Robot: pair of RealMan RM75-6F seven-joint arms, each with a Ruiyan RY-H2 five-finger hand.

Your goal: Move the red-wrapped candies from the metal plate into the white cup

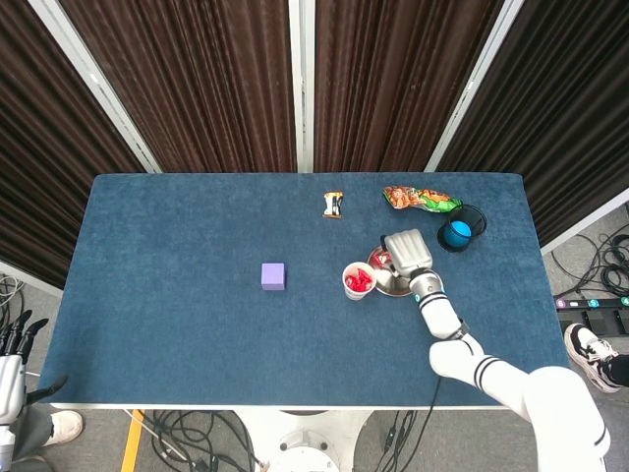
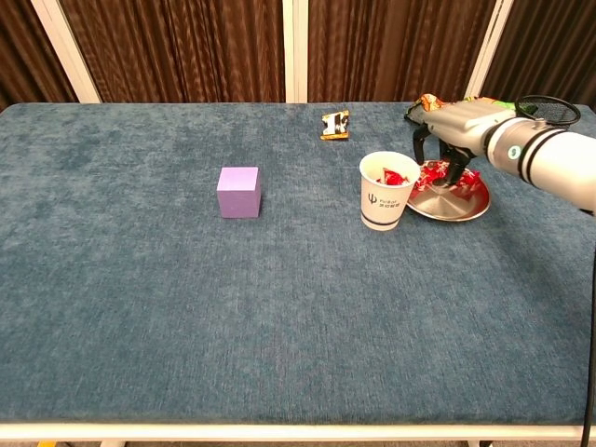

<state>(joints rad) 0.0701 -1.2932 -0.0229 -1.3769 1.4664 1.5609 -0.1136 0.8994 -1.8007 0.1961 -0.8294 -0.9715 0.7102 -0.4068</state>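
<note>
Chest view, right of centre: we find the right hand [image 2: 450, 130] over the metal plate [image 2: 452, 207], fingers down on red-wrapped candies [image 2: 436, 175], grip unclear; more fill the white cup [image 2: 385, 191]; left hand [image 1: 12, 344] idle, lower left.
</note>
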